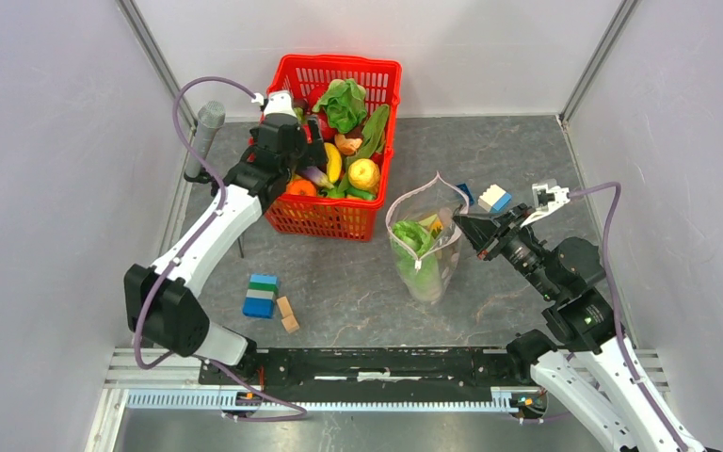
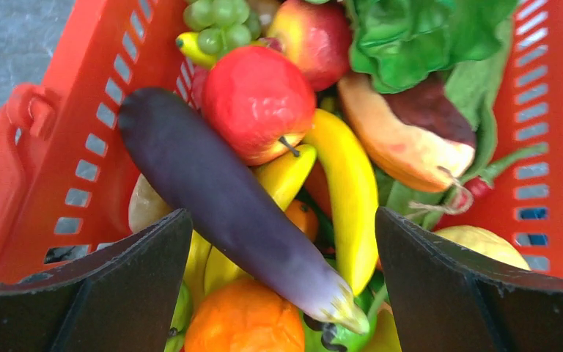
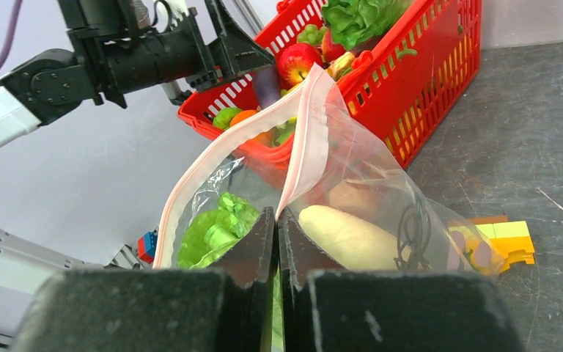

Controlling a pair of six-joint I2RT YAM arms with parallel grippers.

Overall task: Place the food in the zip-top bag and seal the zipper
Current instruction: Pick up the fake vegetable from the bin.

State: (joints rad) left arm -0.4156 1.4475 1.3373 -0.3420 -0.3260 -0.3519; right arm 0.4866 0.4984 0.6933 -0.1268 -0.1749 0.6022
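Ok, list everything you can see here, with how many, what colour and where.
basket: one, red, far side of table.
eggplant: one, purple, atop basket's pile.
apple: at least two, red, in basket.
banana: several, yellow, in basket.
grapes: one bunch, green, in basket.
orange: one, orange, in basket.
leafy greens: one bunch, green, basket's far end.
zip-top bag: one, clear with pink zipper, upright right of basket.
cabbage: one, green, inside bag.
radish: one, white, inside bag.
building blocks: several, mixed colours, scattered on table.
left pincer: one, black, open above basket.
right pincer: one, black, shut on bag's mouth.
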